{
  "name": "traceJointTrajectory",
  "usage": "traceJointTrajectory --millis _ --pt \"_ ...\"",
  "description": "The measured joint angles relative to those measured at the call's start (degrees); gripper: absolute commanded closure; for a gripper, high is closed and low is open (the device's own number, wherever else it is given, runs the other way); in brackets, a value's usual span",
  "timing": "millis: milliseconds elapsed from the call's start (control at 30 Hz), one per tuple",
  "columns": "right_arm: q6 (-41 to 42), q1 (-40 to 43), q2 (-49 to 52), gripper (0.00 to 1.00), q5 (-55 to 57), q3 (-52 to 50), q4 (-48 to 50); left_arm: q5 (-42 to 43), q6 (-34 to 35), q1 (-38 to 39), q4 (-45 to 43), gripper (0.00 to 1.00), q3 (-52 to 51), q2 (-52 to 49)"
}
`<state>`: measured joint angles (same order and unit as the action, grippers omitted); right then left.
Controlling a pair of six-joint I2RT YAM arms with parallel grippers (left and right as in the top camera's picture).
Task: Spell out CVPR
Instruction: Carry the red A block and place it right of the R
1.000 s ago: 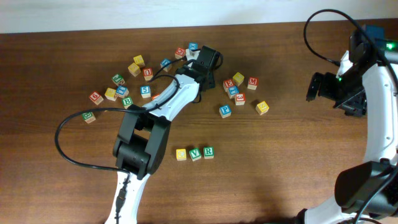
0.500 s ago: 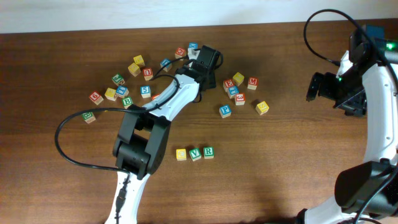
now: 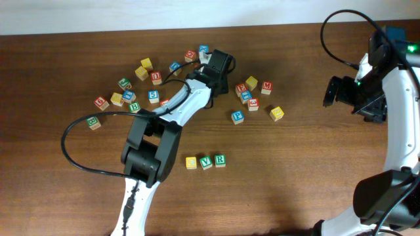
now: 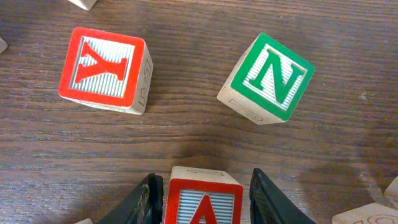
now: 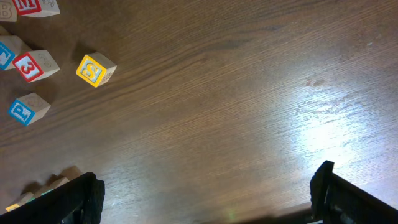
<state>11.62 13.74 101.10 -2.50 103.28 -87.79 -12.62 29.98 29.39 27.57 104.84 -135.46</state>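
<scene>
well, my left pincer (image 4: 205, 179) is part open around a red a cube (image 4: 203, 200), black fingers (image 4: 148, 199) beside its pale wooden sides. behind it, toward my base, the yellow c (image 3: 191, 162), green v (image 3: 205, 162) and green r (image 3: 220, 160) stand side by side in a row; the blue p (image 3: 237, 117) lies alone, nearer, behind and to the right. each is a small square-edged wooden cube, a coloured frame round its letter. my right pincer (image 5: 208, 193) gapes wide, holding nothing.

Soft, even light is filling every view; glare is whitening the table (image 5: 323, 134) in the right wrist view
</scene>
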Motion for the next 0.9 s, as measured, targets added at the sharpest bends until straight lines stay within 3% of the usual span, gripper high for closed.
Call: traceJointTrajectory --millis 200,400,600,767,900 --pt "-0.04 0.00 0.00 0.02 0.00 0.00 0.00 -0.07 -0.22 0.00 0.26 0.77 0.00 0.00" --pt "-0.02 0.00 0.00 0.01 0.00 0.00 0.00 -0.24 -0.22 0.00 1.31 0.75 0.00 0.26" --pt "-0.04 0.00 0.00 0.02 -0.13 0.02 0.15 1.20 -0.24 0.00 16.63 0.75 -0.11 16.11" --pt "-0.02 0.00 0.00 0.02 -0.13 0.02 0.13 22.45 -0.22 0.02 33.83 0.73 0.15 25.92" --pt "-0.04 0.00 0.00 0.02 -0.13 0.02 0.11 26.93 -2.25 5.77 44.30 0.73 0.07 25.94"
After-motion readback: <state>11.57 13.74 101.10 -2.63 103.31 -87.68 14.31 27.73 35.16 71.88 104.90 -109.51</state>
